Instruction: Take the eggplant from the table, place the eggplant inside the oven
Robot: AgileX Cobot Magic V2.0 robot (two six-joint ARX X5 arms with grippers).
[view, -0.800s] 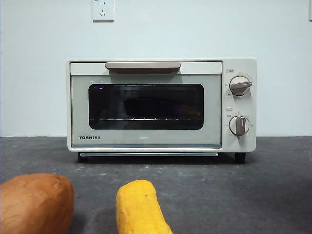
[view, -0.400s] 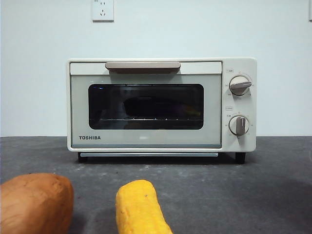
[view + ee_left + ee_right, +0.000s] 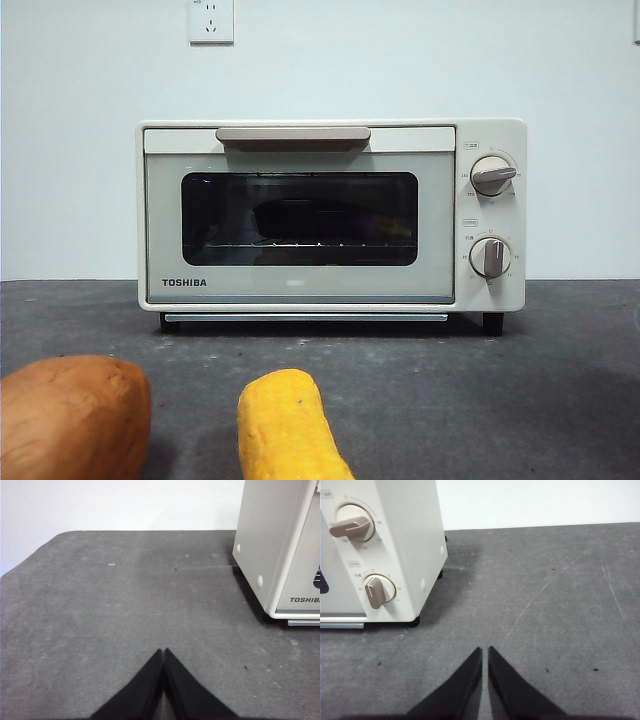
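The cream-white oven (image 3: 300, 285) stands at the back of the table (image 3: 500, 400) with its glass door closed. Behind the glass, a long dark eggplant (image 3: 330, 218) lies on the wire rack, its yellowish end to the right. In the left wrist view my left gripper (image 3: 164, 650) is shut and empty over bare table, to the left of the oven (image 3: 270, 545). In the right wrist view my right gripper (image 3: 485, 648) is shut and empty, to the right of the oven (image 3: 405, 540) and its two knobs. Neither arm shows in the front view.
An orange-brown sweet potato (image 3: 70, 415) and a yellow corn cob (image 3: 285, 425) lie at the table's front, left of centre. A white wall with a socket (image 3: 211, 20) rises behind the oven.
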